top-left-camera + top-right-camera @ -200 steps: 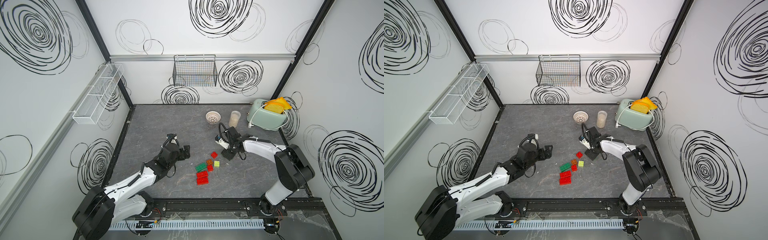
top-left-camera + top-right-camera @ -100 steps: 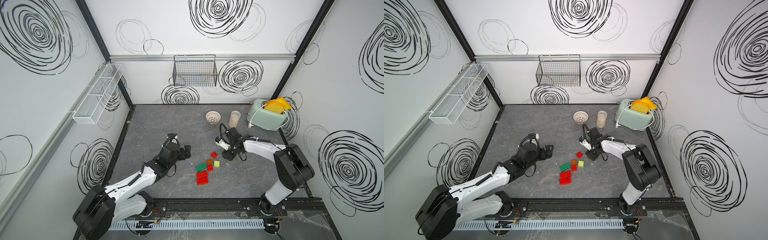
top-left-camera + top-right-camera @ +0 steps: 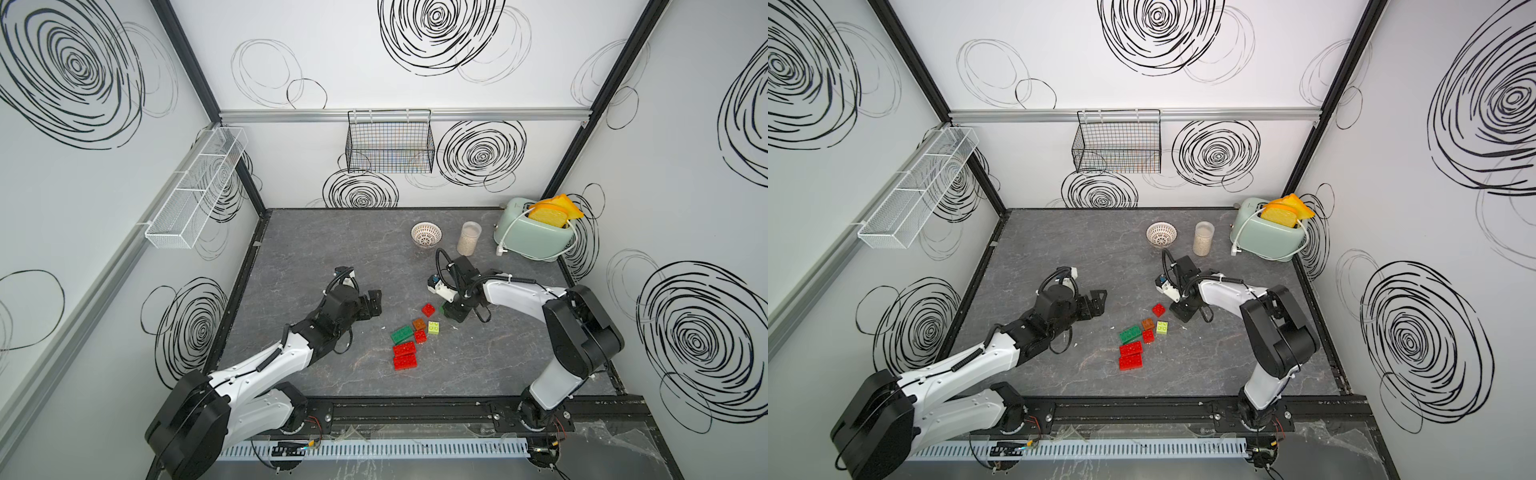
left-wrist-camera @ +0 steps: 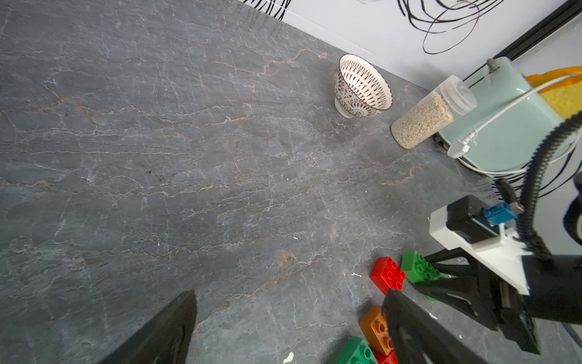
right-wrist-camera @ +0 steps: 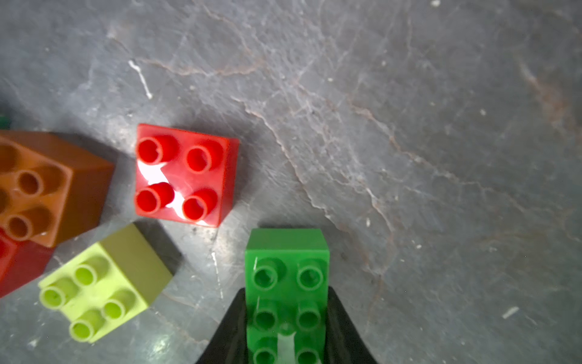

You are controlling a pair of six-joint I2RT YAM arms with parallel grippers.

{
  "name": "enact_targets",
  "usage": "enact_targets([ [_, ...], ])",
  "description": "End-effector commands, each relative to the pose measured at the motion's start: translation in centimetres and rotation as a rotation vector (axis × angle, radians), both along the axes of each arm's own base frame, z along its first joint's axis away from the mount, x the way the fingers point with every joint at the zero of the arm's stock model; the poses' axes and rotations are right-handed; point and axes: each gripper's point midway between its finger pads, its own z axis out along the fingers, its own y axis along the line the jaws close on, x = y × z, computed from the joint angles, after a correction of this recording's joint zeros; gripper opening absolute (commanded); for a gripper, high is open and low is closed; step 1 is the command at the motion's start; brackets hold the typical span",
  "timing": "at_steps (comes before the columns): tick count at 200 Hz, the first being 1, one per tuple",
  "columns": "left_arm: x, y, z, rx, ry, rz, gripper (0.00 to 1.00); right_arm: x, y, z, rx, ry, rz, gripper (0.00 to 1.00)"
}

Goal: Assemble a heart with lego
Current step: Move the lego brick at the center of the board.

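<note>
Seven bricks (image 3: 404, 348) loose, heart barely started; right hand (image 5: 285, 299) clamps green brick (image 5: 286, 252); left hand (image 3: 372, 304) open, idle.

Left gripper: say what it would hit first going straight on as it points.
Probably bare table: the open left gripper seems aimed down at it; bricks and bowl lie off that line. Depth is unclear.

We find a brick cluster (image 3: 409, 340) near the middle of the table (image 3: 332, 249), with a lone square brick (image 3: 428, 309) just behind it. The right gripper (image 3: 449, 311) sits just right of that brick, with a long brick (image 5: 286, 293) between its jaws. The left gripper (image 3: 372, 305) is well to the left. Bowl (image 3: 426, 235), jar (image 3: 469, 238) and toaster (image 3: 534, 237) line the back, left to right.
</note>
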Motion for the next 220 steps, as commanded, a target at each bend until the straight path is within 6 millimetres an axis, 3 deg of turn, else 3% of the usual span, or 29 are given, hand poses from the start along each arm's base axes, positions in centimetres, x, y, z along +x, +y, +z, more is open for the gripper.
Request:
enact_targets([
  [1, 1.1, -0.5, 1.6, -0.052, -0.033, 0.014, 0.97, -0.1, 1.0, 1.1, 0.017, 0.007, 0.026, 0.28],
  [30, 0.9, -0.4, 1.6, -0.062, -0.029, 0.018, 0.97, 0.4, 2.0, 0.8, 0.023, 0.031, 0.026, 0.28],
  [91, 0.1, 0.2, 0.0, -0.089, 0.02, 0.026, 0.97, 1.9, 6.4, 1.0, 0.064, 0.027, 0.069, 0.24],
  [128, -0.2, 0.5, -0.7, -0.1, 0.036, 0.024, 0.97, 3.4, 5.8, 2.6, 0.033, -0.033, 0.058, 0.23],
  [142, -0.3, 0.3, -1.1, -0.115, 0.048, 0.018, 0.97, 3.2, 5.5, 2.9, 0.023, -0.022, 0.063, 0.23],
  [181, -0.4, -0.4, -2.1, -0.152, 0.08, -0.003, 0.97, 1.2, 4.0, 1.4, -0.028, 0.05, 0.059, 0.24],
  [220, 0.0, -1.7, -2.4, -0.18, 0.1, -0.04, 0.97, 0.4, 4.3, 1.1, 0.013, 0.048, 0.066, 0.24],
])
